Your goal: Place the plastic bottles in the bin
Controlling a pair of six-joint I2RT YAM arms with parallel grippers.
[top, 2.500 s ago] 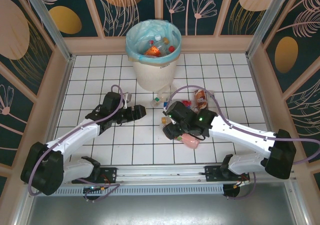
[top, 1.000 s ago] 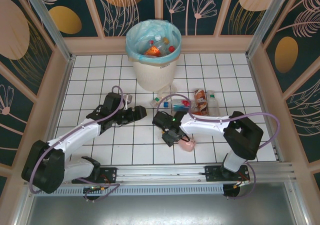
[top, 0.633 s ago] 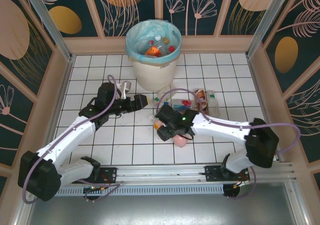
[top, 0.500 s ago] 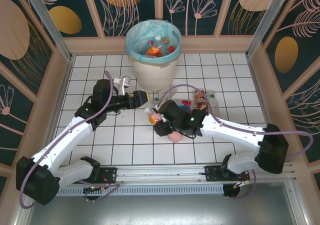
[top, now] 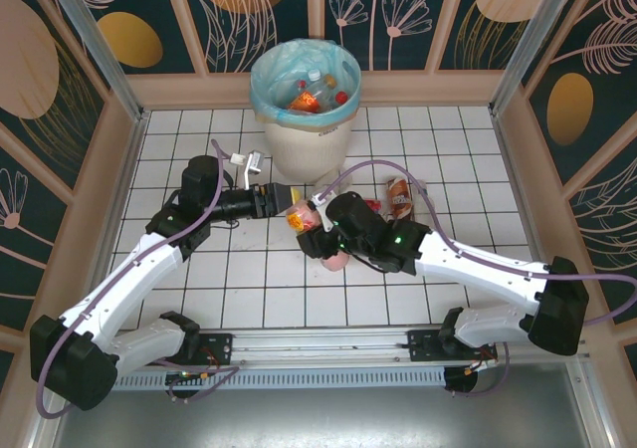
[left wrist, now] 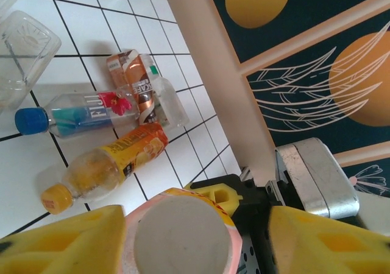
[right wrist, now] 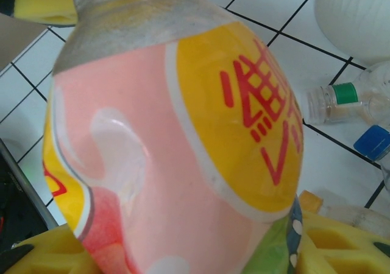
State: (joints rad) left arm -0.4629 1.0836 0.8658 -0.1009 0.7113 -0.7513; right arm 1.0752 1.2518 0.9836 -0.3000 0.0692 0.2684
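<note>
**Onlooker 1:** Two robot arms meet over one pink bottle (right wrist: 170,134) at the middle of the white tiled table (top: 199,269). Which one has it?

**Onlooker 2:** The right gripper (top: 318,239). Its yellow pads (right wrist: 341,243) are clamped on the bottle's lower body. They hold it up off the tiles, tilted, with the clear neck towards the left arm.

**Onlooker 1:** And the left gripper (top: 289,201)?

**Onlooker 2:** It reaches in from the left, with its two fingers (left wrist: 61,243) standing either side of the bottle's round end. One looks to be touching and a dark gap shows beside the other. I can't tell whether it is squeezing.

**Onlooker 1:** Where is the bin (top: 304,149)?

**Onlooker 2:** On the far side of the table, against the back wall and about centred. It is off-white, with a pale blue bag (top: 271,102) folded over the rim. Several bottles (top: 317,97) lie inside, red and orange among them. The pink bottle hangs near the bin's foot, on the side facing the arms.

**Onlooker 1:** What lies on the tiles?

**Onlooker 2:** There is a cluster just right of the grippers. A Fiji bottle (left wrist: 79,115) with a blue cap lies beside an orange bottle (left wrist: 109,167) with a yellow cap. A brown-labelled bottle (left wrist: 137,85) lies against a clear bottle (left wrist: 167,103) with a green cap. A clear crushed container (left wrist: 24,49) lies just beyond the Fiji bottle.
</note>
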